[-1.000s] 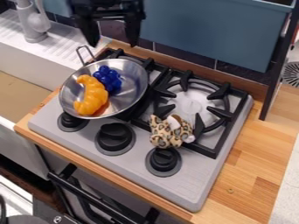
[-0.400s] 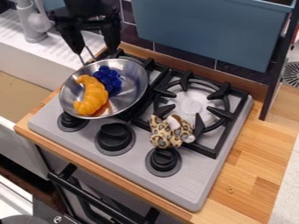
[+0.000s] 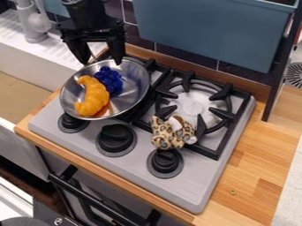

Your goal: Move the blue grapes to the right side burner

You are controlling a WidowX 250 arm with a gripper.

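The black gripper (image 3: 101, 62) hangs over the back rim of the pan, its two fingers spread apart with nothing between them. Just below and in front of the fingertips, the blue grapes (image 3: 110, 80) lie in the metal pan (image 3: 131, 95). An orange croissant-shaped toy (image 3: 92, 96) rests beside them in the pan, on their left. The pan sits on the left side of the stove. The right side burner (image 3: 193, 107) has a black grate around it and no pan on it.
A leopard-spotted plush toy (image 3: 173, 133) lies at the front of the right burner grate. Black knobs (image 3: 116, 138) line the stove's front. Behind stands a tiled wall with a blue-grey panel (image 3: 206, 33). The sink and faucet (image 3: 34, 22) are at left.
The gripper has come down toward the pan, first shifting left and then slightly right, with its fingers still apart. The pan, grapes and other toys have stayed put.
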